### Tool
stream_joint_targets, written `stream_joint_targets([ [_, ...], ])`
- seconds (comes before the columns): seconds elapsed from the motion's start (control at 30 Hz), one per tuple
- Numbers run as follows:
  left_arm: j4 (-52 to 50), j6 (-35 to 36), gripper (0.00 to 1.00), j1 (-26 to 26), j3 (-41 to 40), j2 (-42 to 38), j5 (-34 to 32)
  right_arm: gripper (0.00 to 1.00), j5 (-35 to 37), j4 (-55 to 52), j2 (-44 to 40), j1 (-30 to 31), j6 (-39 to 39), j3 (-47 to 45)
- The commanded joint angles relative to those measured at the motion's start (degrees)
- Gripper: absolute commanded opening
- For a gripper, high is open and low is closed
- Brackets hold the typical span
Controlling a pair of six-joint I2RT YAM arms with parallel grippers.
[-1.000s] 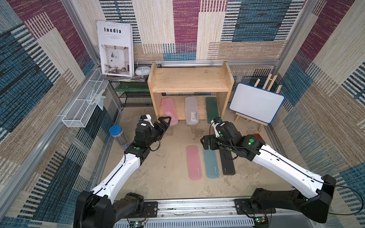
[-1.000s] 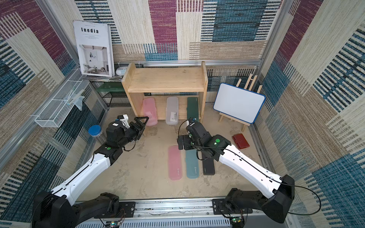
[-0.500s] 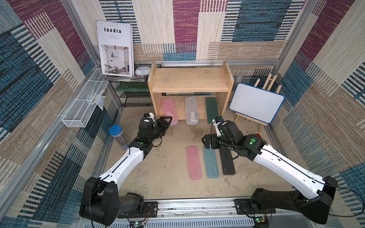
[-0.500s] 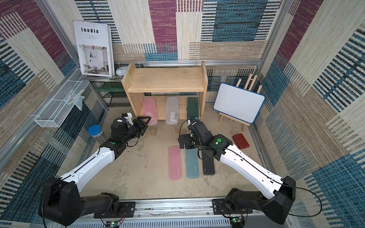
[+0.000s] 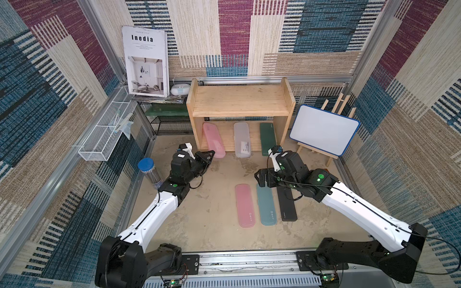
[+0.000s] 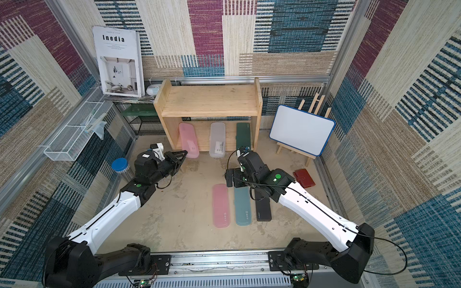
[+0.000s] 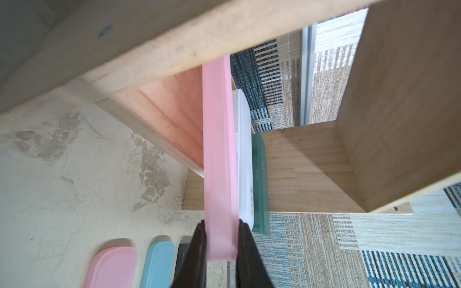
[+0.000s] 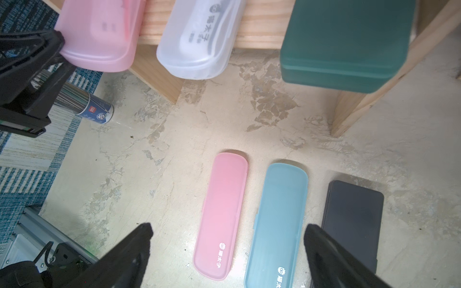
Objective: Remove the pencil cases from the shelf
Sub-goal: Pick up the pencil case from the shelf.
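Observation:
The wooden shelf (image 5: pixel 239 104) holds three pencil cases on its lower tier: pink (image 5: pixel 213 139), frosted clear (image 5: pixel 242 139) and dark green (image 5: pixel 268 136). My left gripper (image 5: pixel 210 154) is shut on the near end of the pink one; in the left wrist view its fingers (image 7: pixel 199 249) clamp that pink case (image 7: pixel 218 162) on both flat sides. On the floor lie another pink case (image 5: pixel 245 205), a light blue one (image 5: pixel 266 204) and a black one (image 5: pixel 288 207). My right gripper (image 8: pixel 228 239) hangs open above the far ends of the three, holding nothing.
A small whiteboard on an easel (image 5: pixel 324 132) stands right of the shelf, with a red wallet (image 6: pixel 304 177) on the floor near it. A blue-lidded canister (image 5: pixel 149 172) stands by my left arm. A black mesh rack (image 5: pixel 172 124) and a white wire basket (image 5: pixel 104 139) are at the left.
My left gripper has closed on the pink case's near end. The right arm has hardly moved and stays open.

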Motion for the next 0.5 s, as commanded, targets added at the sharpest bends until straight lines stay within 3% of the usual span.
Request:
stream_joint_targets([
  [0.0,-6.53,2.22,0.12,0.04,-0.95,-4.41,-2.87,0.99,-0.94,-0.25,-0.79,0.01,-0.84,1.1],
  [0.27,-18.24,5.9,0.04,0.04,-3.19,-17.35,-6.46,0.99,-2.06,-0.17,-2.57,0.01,-0.78,0.87],
  [0.47,-19.7,6.18,0.0,0.04,-4.64,-19.58,-5.86,0.99,-3.87,1.26,-3.52,0.03,0.2,-0.38],
])
